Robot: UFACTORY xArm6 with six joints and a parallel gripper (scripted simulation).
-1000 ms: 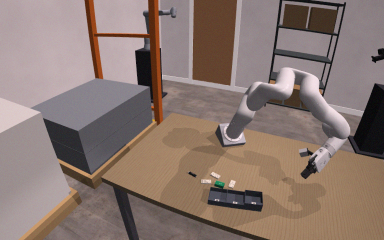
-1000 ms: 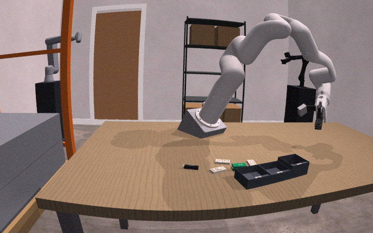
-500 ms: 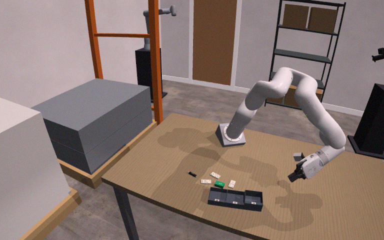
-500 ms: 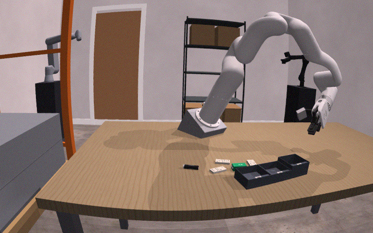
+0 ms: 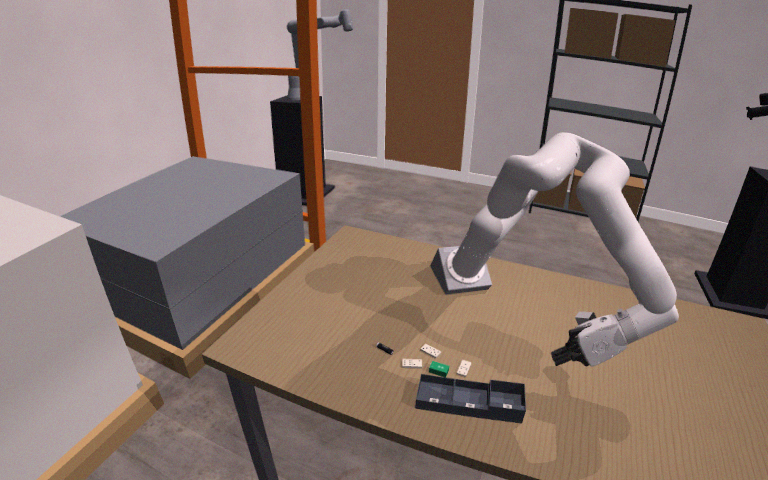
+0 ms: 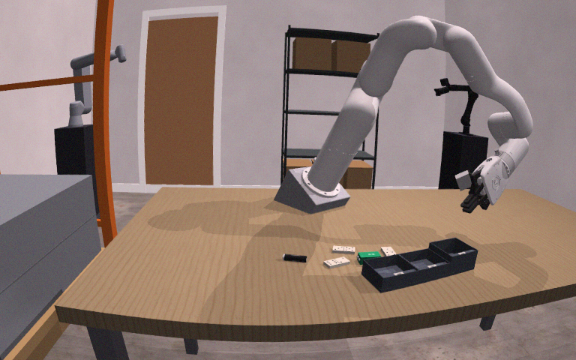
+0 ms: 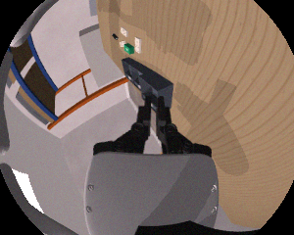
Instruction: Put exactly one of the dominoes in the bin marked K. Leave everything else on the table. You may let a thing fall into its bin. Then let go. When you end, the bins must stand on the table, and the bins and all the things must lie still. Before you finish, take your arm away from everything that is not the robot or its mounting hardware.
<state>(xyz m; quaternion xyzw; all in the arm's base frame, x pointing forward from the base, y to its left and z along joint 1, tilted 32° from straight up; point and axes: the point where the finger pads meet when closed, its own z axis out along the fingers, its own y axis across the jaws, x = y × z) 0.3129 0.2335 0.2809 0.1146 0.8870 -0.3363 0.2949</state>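
Note:
Three white dominoes point(image 5: 430, 349) point(image 5: 411, 362) point(image 5: 464, 367) lie flat on the table just behind a dark row of three bins point(image 5: 436, 405) point(image 6: 398, 281) point(image 7: 147, 80). They also show in the exterior view as three dominoes point(image 6: 343, 248) point(image 6: 336, 262) point(image 6: 388, 250). The bins' labels are too small to read. My gripper point(image 5: 556, 356) point(image 6: 469, 207) point(image 7: 154, 105) is shut and empty. It hangs above the table to the right of the bins, pointing towards them.
A green block point(image 5: 438, 368) point(image 6: 368, 255) point(image 7: 129, 47) lies among the dominoes. A small black cylinder point(image 5: 384, 347) point(image 6: 294, 257) lies to their left. The arm's base point(image 5: 461, 279) stands at the back of the table point(image 5: 644, 416).

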